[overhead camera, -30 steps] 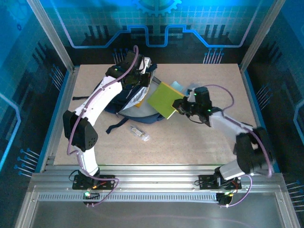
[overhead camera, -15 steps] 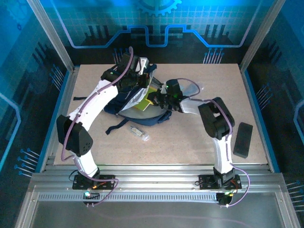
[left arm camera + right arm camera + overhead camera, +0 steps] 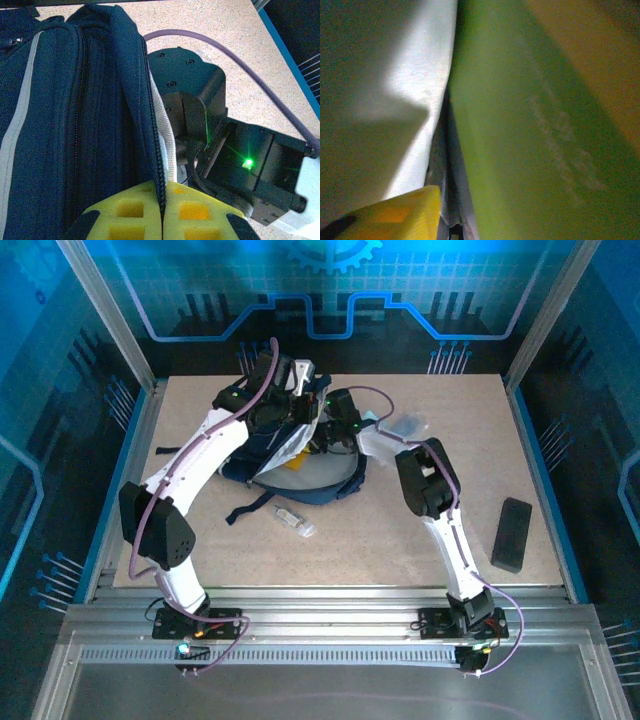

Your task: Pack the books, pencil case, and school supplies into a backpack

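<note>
Fingers (image 3: 127, 217) of the left gripper (image 3: 162, 192) are pressed flat together, pinching the zip edge of the backpack (image 3: 75, 125) w/ no gap left between the yellow pads. That arm rises from its base at the near-left corner, elbow jutting out to the left, white forearm slanting up and right to the far end of the bag, wrist bent down over it.

The right gripper (image 3: 335, 428) is pushed into the bag's mouth from the right. Its arm goes up from the near-right base, folds at a dark elbow approx mid-table, then the forearm runs left and away to the opening. From its wrist cam one yellow finger (image 3: 395, 215) shows, w/ pale lining on the left and the lime-green book (image 3: 520, 125) close on the right; can't tell how wide the jaws stand or if they hold the book.

On the table (image 3: 420, 570): clear tube (image 3: 293, 520) just in front of the bag, pencil case (image 3: 408, 425) beyond the right forearm, black block (image 3: 512, 533) far right.
</note>
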`<state>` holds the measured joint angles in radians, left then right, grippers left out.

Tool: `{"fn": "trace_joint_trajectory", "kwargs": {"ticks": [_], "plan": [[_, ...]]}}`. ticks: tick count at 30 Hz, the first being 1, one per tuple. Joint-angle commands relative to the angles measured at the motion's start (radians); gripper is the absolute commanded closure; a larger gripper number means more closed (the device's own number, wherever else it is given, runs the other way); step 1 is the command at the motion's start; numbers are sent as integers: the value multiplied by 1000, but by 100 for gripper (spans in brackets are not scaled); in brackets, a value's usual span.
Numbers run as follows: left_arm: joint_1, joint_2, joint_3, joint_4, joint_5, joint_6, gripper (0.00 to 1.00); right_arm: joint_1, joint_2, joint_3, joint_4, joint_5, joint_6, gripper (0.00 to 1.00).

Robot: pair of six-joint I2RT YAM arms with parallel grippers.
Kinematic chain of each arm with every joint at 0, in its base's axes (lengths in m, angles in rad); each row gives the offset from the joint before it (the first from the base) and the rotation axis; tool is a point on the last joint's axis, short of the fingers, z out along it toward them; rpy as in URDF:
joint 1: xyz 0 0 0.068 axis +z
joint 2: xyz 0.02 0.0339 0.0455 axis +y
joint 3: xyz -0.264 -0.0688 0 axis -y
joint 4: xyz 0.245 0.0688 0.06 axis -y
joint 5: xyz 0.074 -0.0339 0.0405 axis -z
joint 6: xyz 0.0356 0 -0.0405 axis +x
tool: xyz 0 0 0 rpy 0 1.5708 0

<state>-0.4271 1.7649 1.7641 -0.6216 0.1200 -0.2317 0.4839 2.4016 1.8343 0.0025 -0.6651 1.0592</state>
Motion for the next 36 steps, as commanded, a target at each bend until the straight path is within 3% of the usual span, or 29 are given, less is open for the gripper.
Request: {"fn": "trace_joint_trajectory", "kwargs": {"ticks": [1, 8, 12, 13, 14, 15, 18, 20, 24, 28, 36], "plan": [[-4, -2, 15, 114, 25, -48, 100, -79, -177, -68, -224, -8, -222, 36], [-5, 71, 1, 184, 32, -121, 100, -200, -508, -310, -503, 157, -480, 28], [-6, 114, -22, 243, 49, -172, 87, -266, -688, -456, -570, 263, -534, 26], [-7, 121, -26, 249, 52, -179, 77, -277, -721, -476, -587, 282, -548, 26], [-7, 126, -25, 243, 54, -183, 53, -285, -753, -487, -622, 309, -566, 26], [-7, 126, -18, 223, 50, -182, 36, -287, -784, -494, -656, 350, -585, 25], [-5, 82, -54, 172, -23, -181, 12, -286, -854, -511, -722, 450, -610, 25], [-1, 13, -133, 177, -90, -187, 5, -281, -895, -529, -725, 478, -599, 25], [38, -152, -338, 202, -187, -228, 2, -227, -944, -556, -692, 517, -554, 25], [110, -285, -540, 230, -200, -326, 2, -128, -942, -564, -649, 575, -502, 25], [232, -404, -883, 299, -247, -541, 3, 38, -906, -609, -518, 617, -384, 26]]}}
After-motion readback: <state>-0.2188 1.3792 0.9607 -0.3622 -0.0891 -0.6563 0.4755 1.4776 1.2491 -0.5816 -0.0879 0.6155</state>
